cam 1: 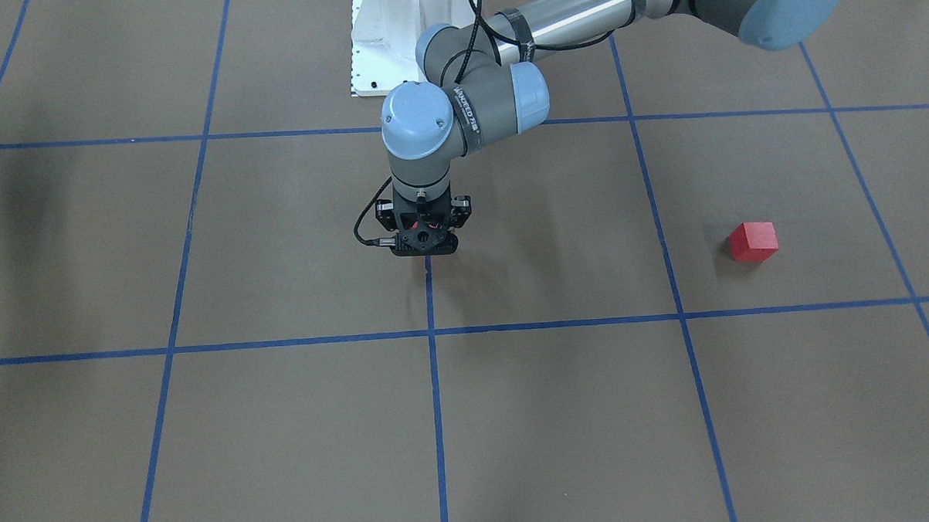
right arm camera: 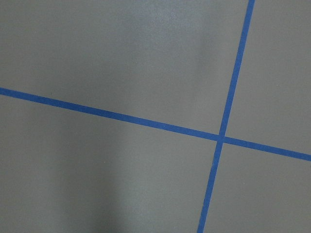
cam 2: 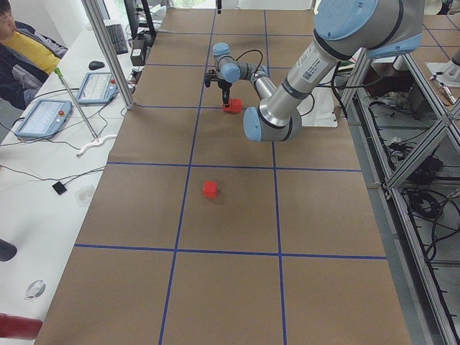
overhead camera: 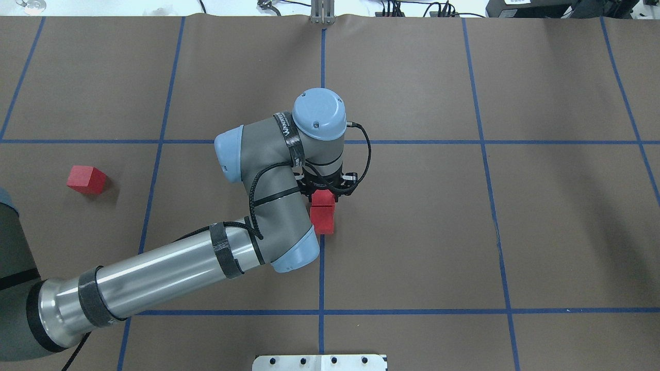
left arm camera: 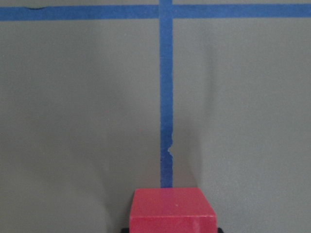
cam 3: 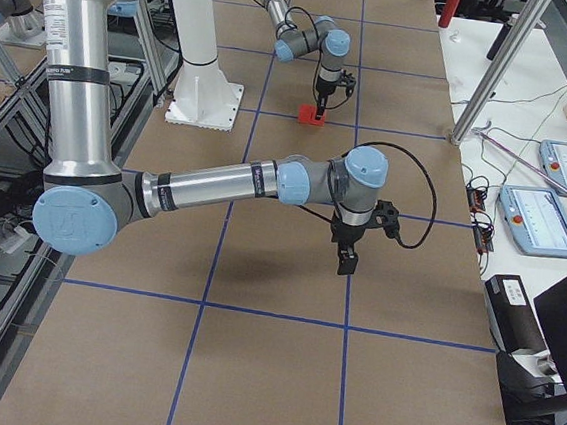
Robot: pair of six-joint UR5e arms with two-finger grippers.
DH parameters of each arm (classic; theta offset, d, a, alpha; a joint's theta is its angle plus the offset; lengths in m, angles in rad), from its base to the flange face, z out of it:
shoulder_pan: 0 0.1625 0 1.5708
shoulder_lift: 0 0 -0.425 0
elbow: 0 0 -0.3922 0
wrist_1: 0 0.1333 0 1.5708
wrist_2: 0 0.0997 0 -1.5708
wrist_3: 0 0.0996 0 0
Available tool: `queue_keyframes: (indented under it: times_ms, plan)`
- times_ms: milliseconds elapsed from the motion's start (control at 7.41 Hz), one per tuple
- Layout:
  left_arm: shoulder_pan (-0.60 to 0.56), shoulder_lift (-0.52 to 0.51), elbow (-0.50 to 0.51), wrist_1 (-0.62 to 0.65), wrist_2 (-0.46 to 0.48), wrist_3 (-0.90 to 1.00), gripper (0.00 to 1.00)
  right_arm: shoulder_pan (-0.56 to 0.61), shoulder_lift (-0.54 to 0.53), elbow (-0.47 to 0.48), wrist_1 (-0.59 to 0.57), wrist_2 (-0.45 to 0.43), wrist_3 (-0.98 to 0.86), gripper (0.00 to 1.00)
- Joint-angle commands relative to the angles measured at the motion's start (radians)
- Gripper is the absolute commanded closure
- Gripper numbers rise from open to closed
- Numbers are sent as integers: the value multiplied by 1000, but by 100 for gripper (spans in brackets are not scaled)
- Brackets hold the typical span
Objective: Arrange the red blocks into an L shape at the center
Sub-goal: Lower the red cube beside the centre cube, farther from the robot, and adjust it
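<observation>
Two red blocks lie end to end on the brown floor at the middle vertical tape line (overhead camera: 321, 268). My left gripper (overhead camera: 324, 190) stands low over the far one (overhead camera: 323, 199), shut on it; the near one (overhead camera: 323, 221) touches it. In the left wrist view the held block (left arm camera: 172, 211) sits between my finger tips. In the front view my left gripper (cam 1: 425, 243) hides both blocks. The third red block (overhead camera: 86, 179) lies alone far to my left, on the right in the front view (cam 1: 753, 241). My right gripper (cam 3: 344, 262) hangs over bare floor; I cannot tell whether it is open or shut.
The white metal base (overhead camera: 319, 362) is at the near edge, behind the centre. My left forearm (overhead camera: 170, 268) stretches across the floor between the base and the lone block. A side table with tablets (cam 2: 43, 115) and a seated person are beyond the far edge.
</observation>
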Motion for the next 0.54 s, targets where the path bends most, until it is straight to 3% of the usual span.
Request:
queue_keyframes:
  times_ms: [0,405]
  plan:
    - [0,0,0,0,0,0,54,0,0,0,0,0,0,1]
    - [0,0,-1,0,0,0,38,0,2,0,0,-2,0,1]
